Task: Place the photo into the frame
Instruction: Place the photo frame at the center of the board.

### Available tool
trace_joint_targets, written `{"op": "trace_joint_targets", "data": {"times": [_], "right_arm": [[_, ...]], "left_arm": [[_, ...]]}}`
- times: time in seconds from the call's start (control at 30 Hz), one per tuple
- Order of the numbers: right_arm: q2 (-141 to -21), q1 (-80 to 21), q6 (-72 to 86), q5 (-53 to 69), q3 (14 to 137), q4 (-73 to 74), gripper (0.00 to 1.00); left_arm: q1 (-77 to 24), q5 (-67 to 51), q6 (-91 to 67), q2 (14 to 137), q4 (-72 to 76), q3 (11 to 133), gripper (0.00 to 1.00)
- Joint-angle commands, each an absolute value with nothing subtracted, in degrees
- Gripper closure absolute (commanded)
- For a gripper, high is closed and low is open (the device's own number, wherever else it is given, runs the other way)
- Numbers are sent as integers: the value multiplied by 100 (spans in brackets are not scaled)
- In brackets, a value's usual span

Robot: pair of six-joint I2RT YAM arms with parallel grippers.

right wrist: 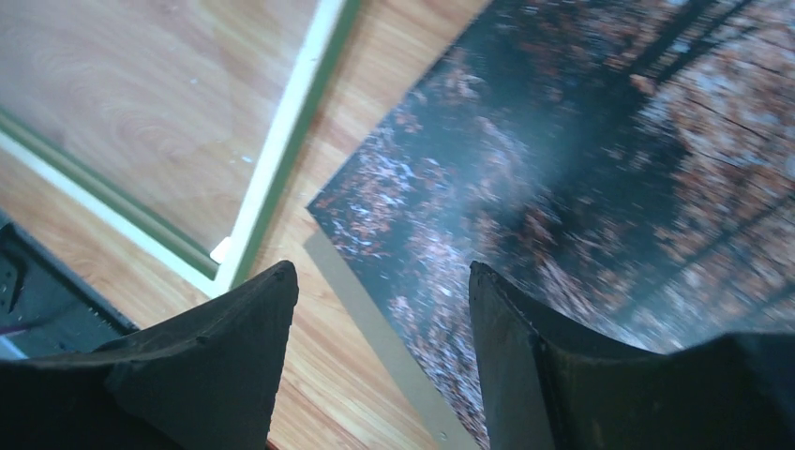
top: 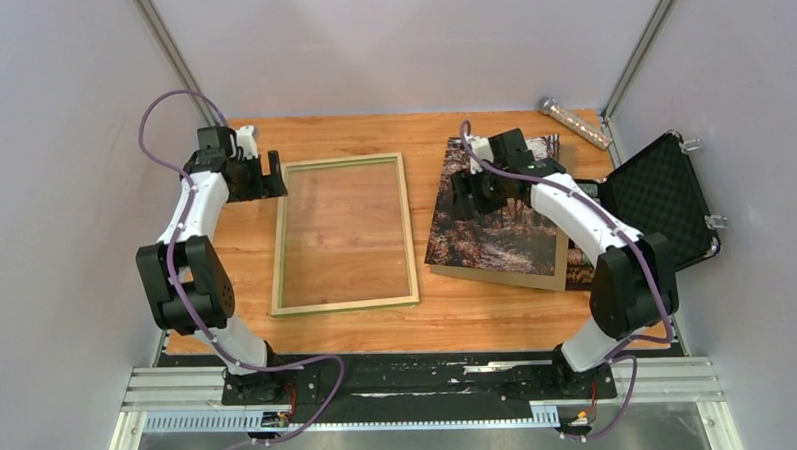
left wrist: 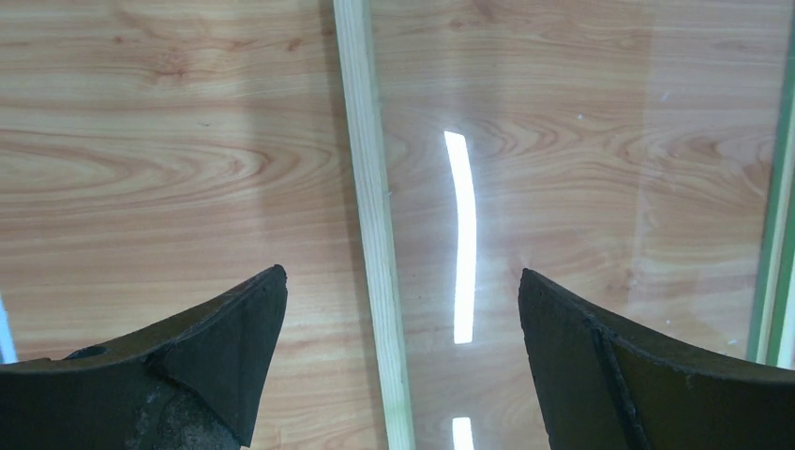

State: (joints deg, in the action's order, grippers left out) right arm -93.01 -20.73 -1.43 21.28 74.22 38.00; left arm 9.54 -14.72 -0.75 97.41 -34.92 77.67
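Observation:
The frame (top: pixel 280 239) lies flat on the table left of centre, pale wood side up, with its glass in it. My left gripper (top: pixel 276 179) hovers at the frame's far left corner. In the left wrist view it (left wrist: pixel 403 281) is open, its fingers on either side of the pale rail (left wrist: pixel 375 234) without touching it. The photo (top: pixel 500 231), an autumn forest print, lies picture side up to the right of the frame. My right gripper (top: pixel 462 205) is above the photo's left part. It (right wrist: pixel 380 272) is open over the photo (right wrist: pixel 562 169) near its edge, holding nothing.
A brown backing board (top: pixel 496 275) lies under the photo, and its edge (right wrist: pixel 375 328) shows as a strip beside the print. An open black case (top: pixel 664 201) sits at the right edge. A clear tube (top: pixel 574 122) lies at the back right. Grey walls enclose the table.

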Motion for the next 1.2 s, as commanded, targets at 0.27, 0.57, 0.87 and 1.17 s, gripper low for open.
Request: {"op": "trace_joint_targets", "data": {"times": [0.27,0.57,0.87,1.17], "right_arm": [[-8648,-1601,-319,2146,6966,3145,34],[-8909,-1384,-276,2663,6654,2899,34],[-9052,-1040,-180,3144,6422,2799,35],[-9094,-787,-117,3506,6355,2796,35]], "left_arm": [[519,-1260,230,10112,-2879,8210,0],[70,-1315,34,11632,-2640,9636,0],[-257,-1064,-274,12860,-2933,10675,0],[-257,-682,-462,13078,-2969,10716,0]]}}
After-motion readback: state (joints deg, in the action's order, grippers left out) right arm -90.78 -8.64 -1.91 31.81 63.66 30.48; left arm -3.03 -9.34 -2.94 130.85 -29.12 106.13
